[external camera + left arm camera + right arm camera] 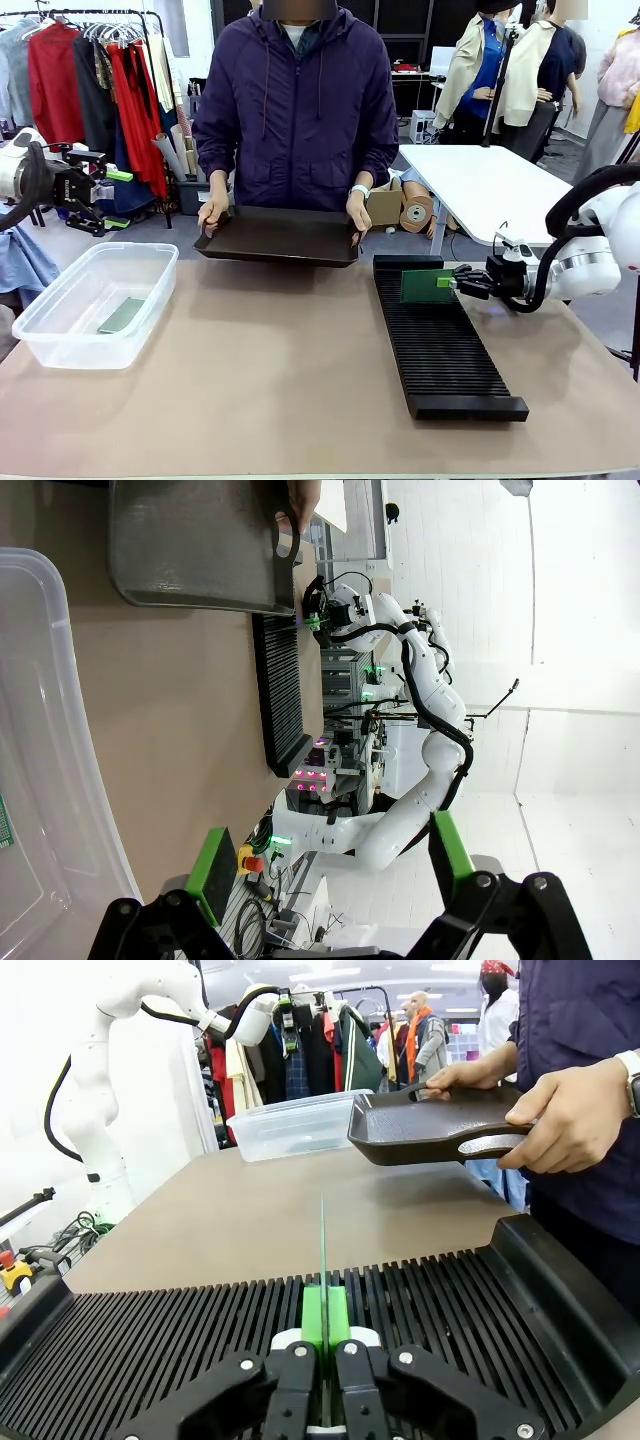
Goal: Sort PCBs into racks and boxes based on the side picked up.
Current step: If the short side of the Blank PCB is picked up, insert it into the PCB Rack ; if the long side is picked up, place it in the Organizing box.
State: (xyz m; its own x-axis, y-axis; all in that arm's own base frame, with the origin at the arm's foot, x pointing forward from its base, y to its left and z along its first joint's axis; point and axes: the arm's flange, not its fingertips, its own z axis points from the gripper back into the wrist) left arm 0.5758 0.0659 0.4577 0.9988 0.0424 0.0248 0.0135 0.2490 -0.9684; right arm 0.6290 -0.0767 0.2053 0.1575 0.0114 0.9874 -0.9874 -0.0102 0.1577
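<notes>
worktop [300, 380] brown | black tray [280, 236] held by person at far edge | rack [440, 345] right side, its slots plain from right wrist | box [95, 300] left edge, PCB [122, 316] inside blurred | right gripper [462, 283] jaws clamped on upright PCB [323, 1250] edge-on over rack | left gripper [118, 198] jaws wide, empty, off left edge

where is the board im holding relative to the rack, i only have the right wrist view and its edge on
Observer: The right gripper holds the PCB upright over the far end of the rack.
Operator: anything in the box yet
Observer: Yes, one PCB lies flat in the clear box.
Operator: left arm busy
Observer: No, the left gripper is open, raised beyond the box.
</notes>
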